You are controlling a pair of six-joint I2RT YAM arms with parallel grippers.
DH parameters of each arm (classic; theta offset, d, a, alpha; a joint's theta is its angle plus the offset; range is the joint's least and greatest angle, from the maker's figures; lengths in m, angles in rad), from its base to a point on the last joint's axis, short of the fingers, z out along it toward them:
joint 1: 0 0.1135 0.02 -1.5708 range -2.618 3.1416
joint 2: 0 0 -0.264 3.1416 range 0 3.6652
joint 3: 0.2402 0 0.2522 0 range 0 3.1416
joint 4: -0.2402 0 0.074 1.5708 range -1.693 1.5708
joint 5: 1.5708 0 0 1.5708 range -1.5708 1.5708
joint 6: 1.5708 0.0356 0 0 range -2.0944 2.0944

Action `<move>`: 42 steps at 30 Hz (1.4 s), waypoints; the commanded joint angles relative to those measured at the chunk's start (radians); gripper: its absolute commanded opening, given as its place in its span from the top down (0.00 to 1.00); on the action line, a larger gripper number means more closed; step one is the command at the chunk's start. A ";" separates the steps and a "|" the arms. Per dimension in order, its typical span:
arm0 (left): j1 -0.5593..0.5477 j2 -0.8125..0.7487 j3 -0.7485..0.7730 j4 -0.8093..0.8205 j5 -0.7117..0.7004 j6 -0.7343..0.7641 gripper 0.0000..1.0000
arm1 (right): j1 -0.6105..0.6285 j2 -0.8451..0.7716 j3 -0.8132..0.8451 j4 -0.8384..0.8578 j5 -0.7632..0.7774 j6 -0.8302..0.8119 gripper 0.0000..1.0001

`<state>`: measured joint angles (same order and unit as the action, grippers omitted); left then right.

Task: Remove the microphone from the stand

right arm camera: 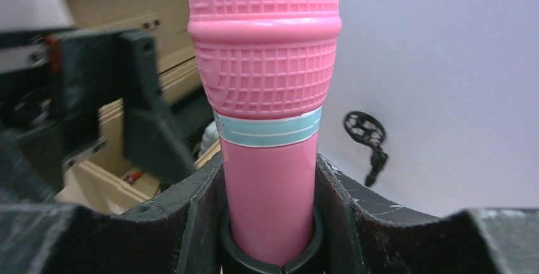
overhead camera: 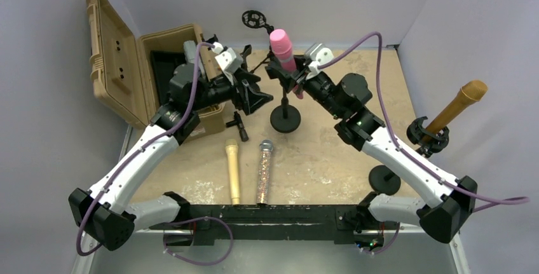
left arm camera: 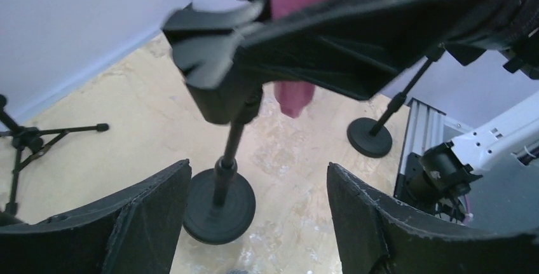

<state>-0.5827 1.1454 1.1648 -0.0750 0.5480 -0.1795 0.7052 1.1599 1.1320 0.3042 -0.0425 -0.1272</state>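
Note:
The pink microphone (overhead camera: 281, 46) stands upright in the clip of a black round-base stand (overhead camera: 285, 119) at the back middle of the table. My right gripper (overhead camera: 289, 74) is shut on the microphone's handle just above the clip (right arm camera: 267, 258). The right wrist view shows both fingers (right arm camera: 203, 204) pressed against the pink handle (right arm camera: 267, 159). My left gripper (overhead camera: 256, 99) is open and empty, just left of the stand. In the left wrist view it (left arm camera: 257, 172) faces the stand's pole (left arm camera: 232, 147), with the microphone's lower end (left arm camera: 295, 96) above.
An open tan case (overhead camera: 127, 64) stands at the back left. A gold microphone (overhead camera: 232, 169) and a glittery silver one (overhead camera: 264, 172) lie near the front. A second stand (overhead camera: 385, 178) at the right holds a brown microphone (overhead camera: 457, 105). A small tripod stand (overhead camera: 254, 20) is by the back wall.

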 commanded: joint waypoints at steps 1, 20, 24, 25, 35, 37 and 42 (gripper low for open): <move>0.111 0.006 -0.058 0.215 0.156 -0.077 0.24 | -0.025 0.043 -0.026 0.219 -0.225 -0.091 1.00; 0.242 0.177 -0.153 0.641 0.316 -0.035 0.13 | -0.095 0.069 -0.081 0.304 -0.475 -0.046 1.00; 0.275 0.208 -0.131 0.637 0.410 -0.015 0.14 | -0.112 0.080 -0.092 0.309 -0.517 -0.042 1.00; 0.275 0.205 -0.127 0.583 0.411 0.023 0.14 | -0.118 0.086 -0.092 0.305 -0.529 -0.044 1.00; 0.257 0.198 -0.145 0.534 0.384 0.063 0.18 | -0.102 0.102 -0.056 0.194 -0.220 -0.014 0.41; 0.250 0.194 -0.137 0.510 0.383 0.061 0.18 | -0.092 0.094 -0.053 0.161 -0.122 0.007 0.31; 0.248 0.159 -0.114 0.416 0.388 0.110 0.18 | -0.088 0.040 -0.057 0.122 -0.030 0.061 0.18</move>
<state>-0.3294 1.3613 1.0168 0.3767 0.9257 -0.1356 0.6079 1.2636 1.0336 0.4435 -0.2062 -0.1173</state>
